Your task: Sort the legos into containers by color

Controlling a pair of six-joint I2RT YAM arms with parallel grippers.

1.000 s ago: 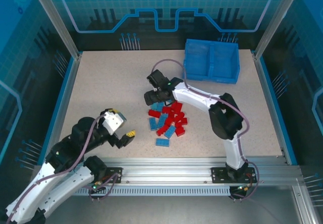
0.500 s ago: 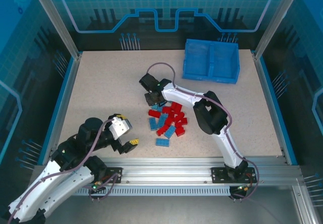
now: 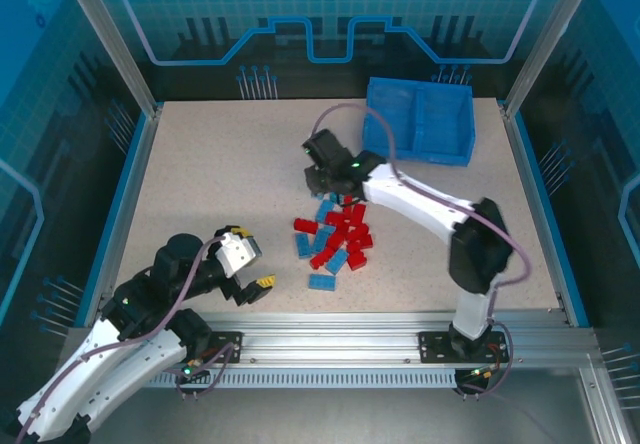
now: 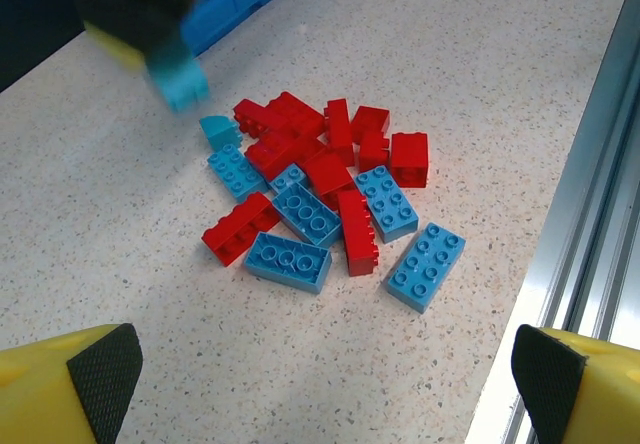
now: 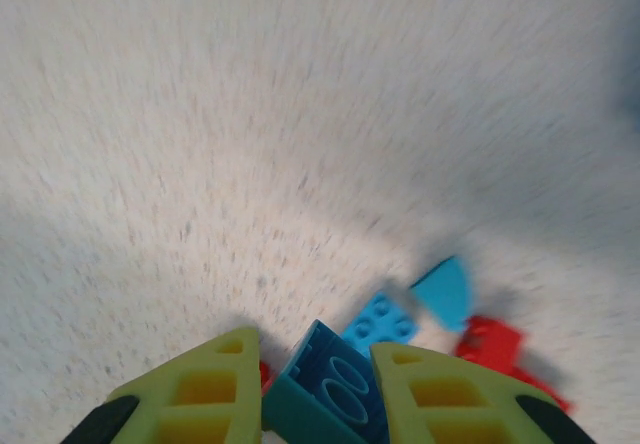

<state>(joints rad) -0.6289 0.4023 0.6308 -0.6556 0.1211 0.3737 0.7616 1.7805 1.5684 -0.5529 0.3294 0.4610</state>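
Note:
A pile of red and light blue legos (image 3: 335,239) lies mid-table, and it is sharp in the left wrist view (image 4: 320,194). My right gripper (image 3: 322,177) hovers over the pile's far left edge, shut on a light blue brick (image 5: 330,389) between its yellow fingers (image 5: 205,389). That brick also appears, blurred, in the left wrist view (image 4: 180,79). My left gripper (image 3: 260,284) stands open near the front left, short of the pile, with bare table between its pads (image 4: 105,364). The blue two-compartment bin (image 3: 420,119) sits at the far right.
An aluminium rail (image 3: 340,344) runs along the near edge, close to the pile's right side in the left wrist view (image 4: 600,194). Blue raised borders (image 3: 125,199) frame the table. A loose curved light blue piece (image 5: 445,292) lies at the pile's far edge.
The right gripper shut on a light blue brick at the pile's far left and has swung up and to the right with it. The left arm shifted slightly toward the pile, then stayed still.

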